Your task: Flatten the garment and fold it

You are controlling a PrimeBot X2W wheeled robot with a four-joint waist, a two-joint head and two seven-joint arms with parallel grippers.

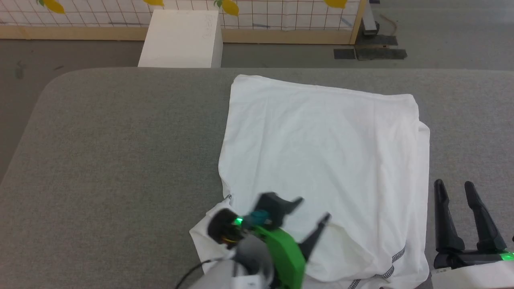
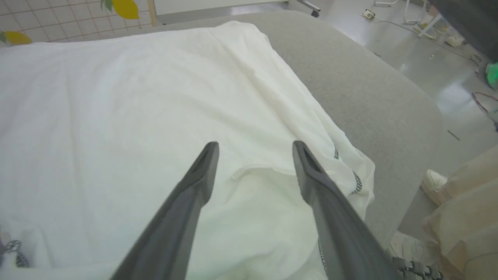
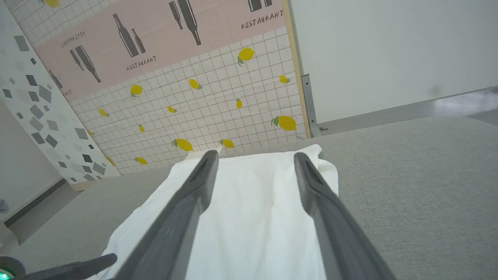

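– On the grey table (image 1: 120, 160), where does the garment (image 1: 321, 152) lie?
– Right of the middle, spread as a rough white rectangle, its far edge close to the table's far edge. The far part is smooth. The near edge is rumpled, with a fold of cloth lapped over and dark stitching (image 1: 395, 257) at the near right corner.
– And the left gripper (image 1: 314, 208)?
– Over the garment's near left corner, fingers pointing across the cloth toward the right. Its jaws are spread wide with nothing between them, and loose cloth lies beneath. Whether the tips touch the fabric I cannot tell.
– The right gripper (image 1: 453, 184)?
– Released too, fingers apart and empty, pointing away from the robot, above bare table just beside the garment's right edge.
– What stands around the table?
– A white box (image 1: 180, 38) behind the far edge, before a tiled wall panel (image 1: 281, 16) printed with lemons. The left wrist view has a person's pale shoe (image 2: 433, 181) on the floor past the table's rounded corner.
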